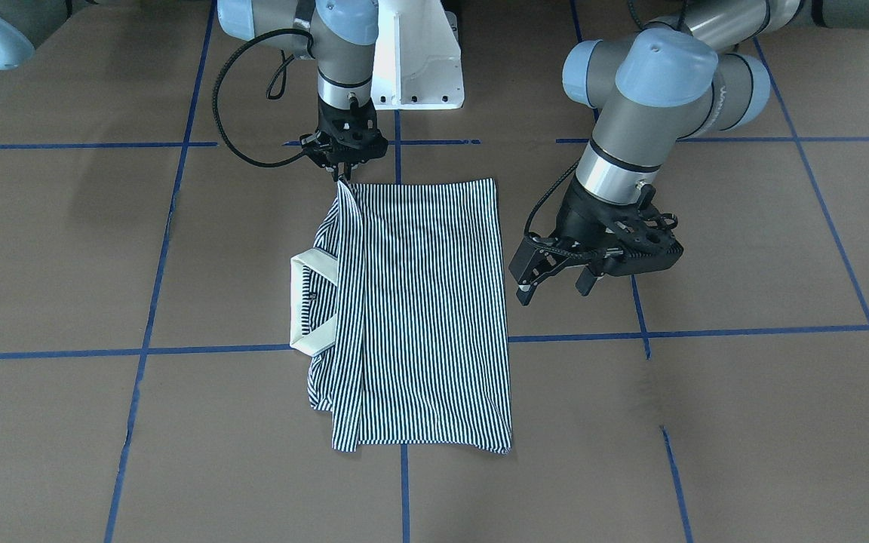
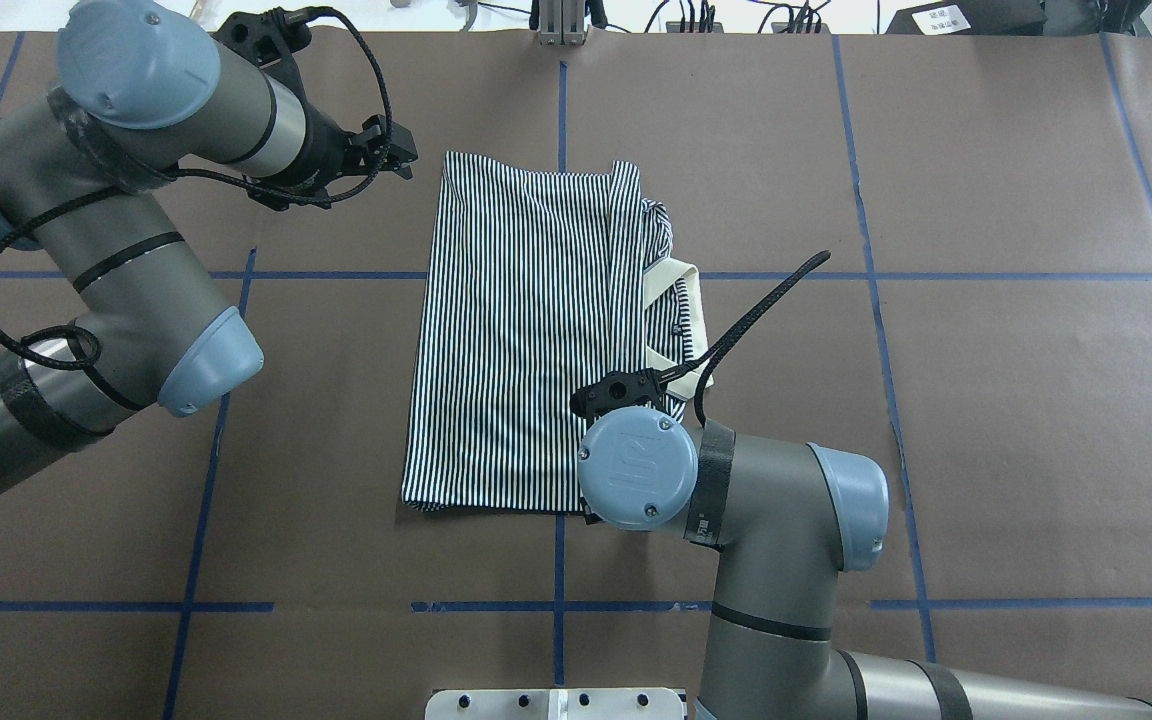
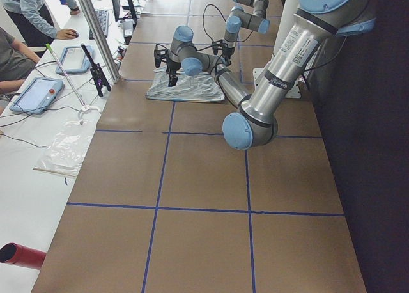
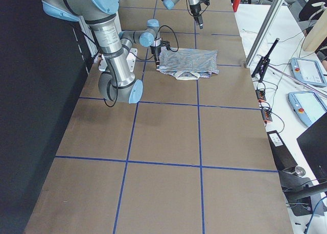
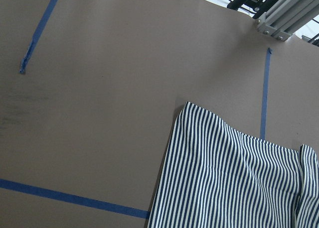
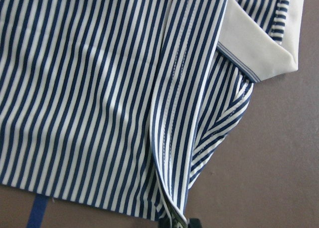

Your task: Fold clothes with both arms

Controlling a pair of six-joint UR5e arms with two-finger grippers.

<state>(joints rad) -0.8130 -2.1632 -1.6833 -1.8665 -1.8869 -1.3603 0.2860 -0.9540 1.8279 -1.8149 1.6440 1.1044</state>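
Note:
The striped polo shirt (image 1: 419, 317) lies folded into a tall rectangle on the brown table, its white collar (image 1: 310, 302) sticking out at one side. My right gripper (image 1: 342, 175) is closing on the shirt's near corner beside the collar and lifts that edge into a small peak. In the right wrist view the lifted hem (image 6: 172, 153) runs up to the fingers. In the overhead view the wrist hides this gripper. My left gripper (image 1: 555, 286) hangs open just off the shirt's opposite long edge with nothing in it. The left wrist view shows only the shirt's far corner (image 5: 199, 133).
The white pedestal base (image 1: 419, 60) stands behind the shirt. Blue tape lines (image 1: 404, 490) cross the brown table. An aluminium post (image 2: 561, 20) rises at the far edge. People sit at a side table with tablets (image 3: 38, 91) beyond the table's operator side.

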